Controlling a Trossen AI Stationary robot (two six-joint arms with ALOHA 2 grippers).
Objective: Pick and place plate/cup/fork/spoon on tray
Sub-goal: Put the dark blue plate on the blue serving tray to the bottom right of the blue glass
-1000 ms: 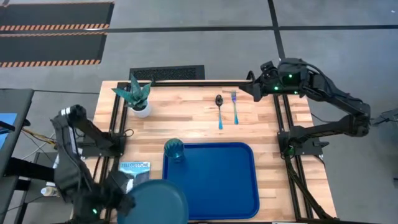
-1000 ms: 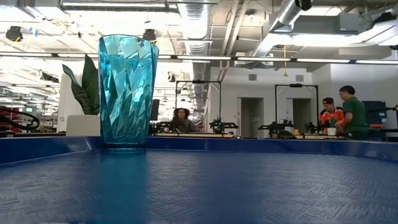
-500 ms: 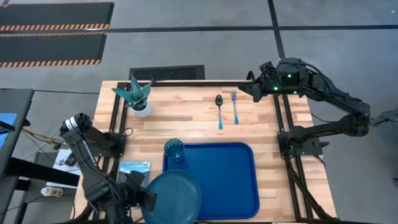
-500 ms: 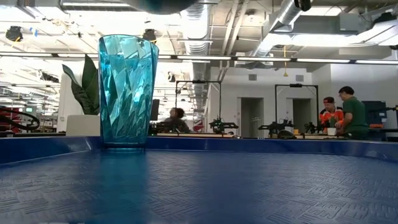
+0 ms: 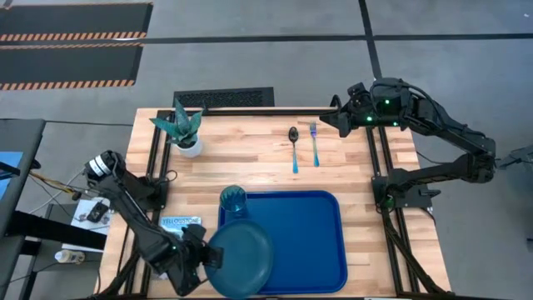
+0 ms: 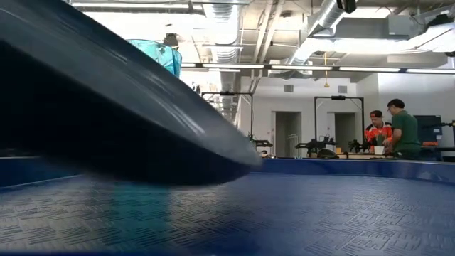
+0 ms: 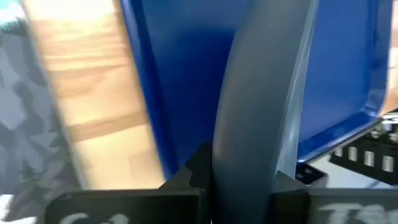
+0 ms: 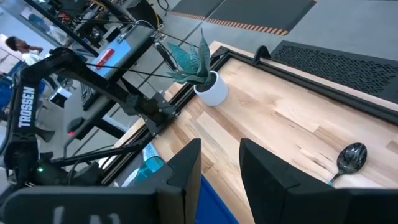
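Plate (image 5: pixel 241 258) is held by the left gripper (image 5: pixel 202 257), whose fingers are pinched on the rim at the plate's left edge, as seen in the left wrist view, where the rim (image 7: pixel 261 106) runs edge-on between the two dark fingers (image 7: pixel 198 167). From this gripper the plate reaches out to the right, over the near left corner of the tray (image 5: pixel 308 242). In the low view the plate (image 6: pixel 106 121) is seen tilted, its lower edge close above the tray floor (image 6: pixel 298 213); whether it touches cannot be told. The cup (image 5: pixel 233 201) stands just beyond the gripper, in the tray's far left corner, and only its upper rim (image 6: pixel 153 51) shows above the plate in the low view. A small booklet (image 5: pixel 179 222) lies on the table just beside the left gripper, on the side away from the near edge, with a potted plant (image 5: pixel 185 129) farther off near the far edge.

The right gripper (image 5: pixel 343 119) is held at the far right of the table, its fingers (image 8: pixel 186 171) spread with a clear gap between them. The fork (image 5: pixel 315 142) lies just to this gripper's left, and the spoon (image 5: pixel 294 146) lies beside the fork, farther from the gripper; both rest on the bare wood, apart from the tray.
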